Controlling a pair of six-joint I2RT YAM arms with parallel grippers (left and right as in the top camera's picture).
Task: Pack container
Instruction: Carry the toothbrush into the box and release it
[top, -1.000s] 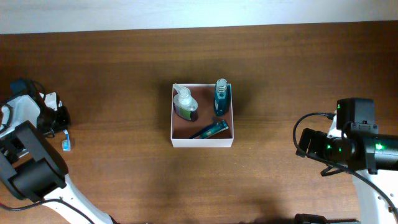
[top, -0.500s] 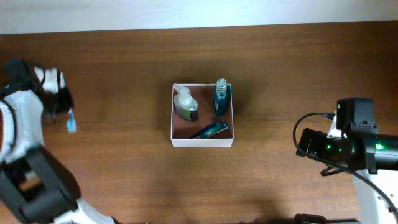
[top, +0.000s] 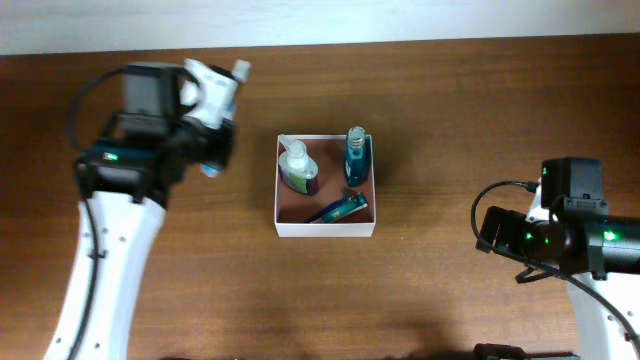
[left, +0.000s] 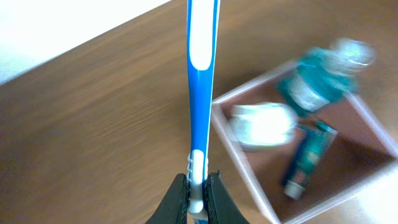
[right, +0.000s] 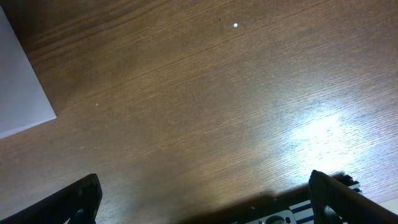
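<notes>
1. The left arm (top: 100, 250) is seen from overhead rising from the lower left of the table (top: 450, 100) and bent rightward at its top.
2. The left gripper (top: 214, 152) is pointed toward the container (top: 325, 229), which lies to its right, apart from it.
3. In the left wrist view, the jaws of the left gripper (left: 197, 186) are clamped on the lower end of a blue and white toothbrush (left: 202, 93).
4. The toothbrush is held straight out ahead of the fingers (left: 179, 200), above the bare wood.
5. The container (left: 244, 176) is shown ahead and to the right of these jaws, somewhat blurred, its near corner just beside the toothbrush shaft.
6. Inside it, a pump bottle (left: 261, 124) and a teal bottle (left: 323, 78) stand, and a teal tube (left: 308, 158) lies flat.
7. The right arm (top: 590, 240) is folded at the table's right edge, with the right gripper (top: 487, 230) turned leftward, well apart from the container.
8. In the right wrist view, the jaws of the right gripper (right: 204, 180) are spread wide, with nothing between them but wood.
</notes>
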